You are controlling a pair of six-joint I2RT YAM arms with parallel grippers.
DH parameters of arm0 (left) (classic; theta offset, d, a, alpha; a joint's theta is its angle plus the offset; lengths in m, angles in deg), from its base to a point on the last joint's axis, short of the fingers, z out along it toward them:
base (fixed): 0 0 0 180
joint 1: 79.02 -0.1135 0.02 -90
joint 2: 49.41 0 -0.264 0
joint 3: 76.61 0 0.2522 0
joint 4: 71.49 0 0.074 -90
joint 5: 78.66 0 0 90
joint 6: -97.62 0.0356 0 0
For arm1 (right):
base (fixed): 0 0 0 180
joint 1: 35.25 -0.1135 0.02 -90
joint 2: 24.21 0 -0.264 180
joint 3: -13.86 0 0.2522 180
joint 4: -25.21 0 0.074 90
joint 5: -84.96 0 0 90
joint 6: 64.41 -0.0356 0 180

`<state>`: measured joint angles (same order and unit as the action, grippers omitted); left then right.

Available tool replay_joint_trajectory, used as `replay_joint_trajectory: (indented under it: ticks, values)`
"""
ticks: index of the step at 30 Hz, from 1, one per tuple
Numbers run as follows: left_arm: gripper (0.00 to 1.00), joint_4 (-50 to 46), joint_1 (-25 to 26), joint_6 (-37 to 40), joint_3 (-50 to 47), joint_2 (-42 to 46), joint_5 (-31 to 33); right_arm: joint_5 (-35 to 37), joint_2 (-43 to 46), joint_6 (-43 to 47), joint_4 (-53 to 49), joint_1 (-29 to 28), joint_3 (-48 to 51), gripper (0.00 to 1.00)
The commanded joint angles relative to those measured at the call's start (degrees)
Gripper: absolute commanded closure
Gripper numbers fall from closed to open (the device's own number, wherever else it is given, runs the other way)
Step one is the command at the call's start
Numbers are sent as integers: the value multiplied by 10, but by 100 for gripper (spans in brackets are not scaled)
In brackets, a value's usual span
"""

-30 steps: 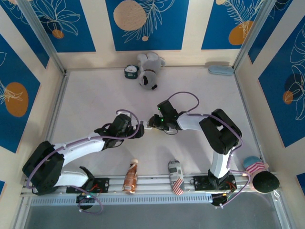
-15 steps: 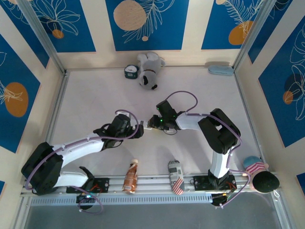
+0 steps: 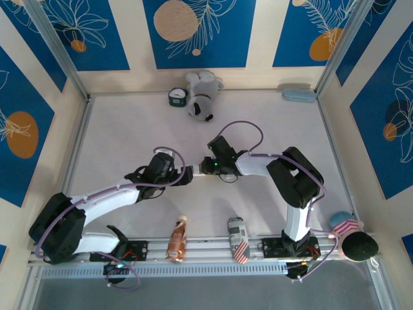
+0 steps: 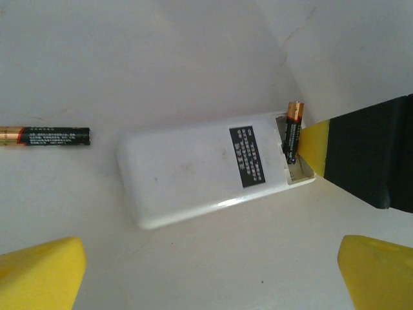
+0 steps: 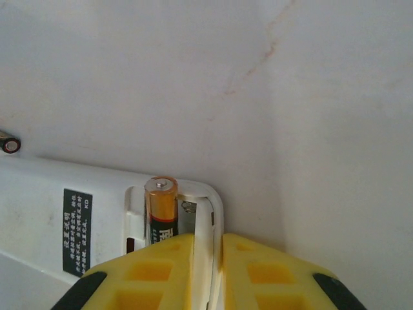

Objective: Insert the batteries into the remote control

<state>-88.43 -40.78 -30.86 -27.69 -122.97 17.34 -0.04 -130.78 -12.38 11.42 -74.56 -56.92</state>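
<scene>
On table (image 4: 161,58), white remote (image 4: 193,174) face-down, copper-tipped battery (image 4: 292,139) at end

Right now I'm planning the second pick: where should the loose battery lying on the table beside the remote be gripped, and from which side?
Grip the loose battery at mid-body, probably from straight above, jaws closing across its thin width. It lies flat on the table, apart from the remote, so both long sides are free; its small ends offer little to hold.

The remote control (image 4: 187,174) is smooth, glossy white plastic; the batteries (image 4: 51,136) have shiny metallic ends.
</scene>
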Motion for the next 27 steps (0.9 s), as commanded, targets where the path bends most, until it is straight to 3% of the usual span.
replay_joint_trajectory:
  ticks: [1, 13, 15, 19, 22, 23, 26, 27]
  values:
    - [0, 20, -19, 6, 10, 10, -31, -7, -21, 55, -25, -2, -19, 81]
    - [5, 108, -81, 12, 39, -68, -141, -27, -25, 135, -41, 7, -50, 82]
    - [16, 123, -85, 6, 57, -98, -166, -25, -23, 139, -41, 7, -48, 82]
    - [21, 118, -88, -1, 101, -153, -184, -27, -21, 137, -37, 7, -44, 82]
    - [29, 52, -94, 7, 155, -195, -179, -29, -24, 135, -36, 6, -43, 82]
    - [34, 35, -96, 12, 171, -208, -184, -31, -25, 135, -35, 6, -43, 82]
    - [63, 35, -104, 16, 187, -237, -207, -33, -27, 133, -33, 6, -42, 82]
    - [64, 43, -106, 12, 188, -245, -212, -34, -27, 133, -32, 6, -42, 82]
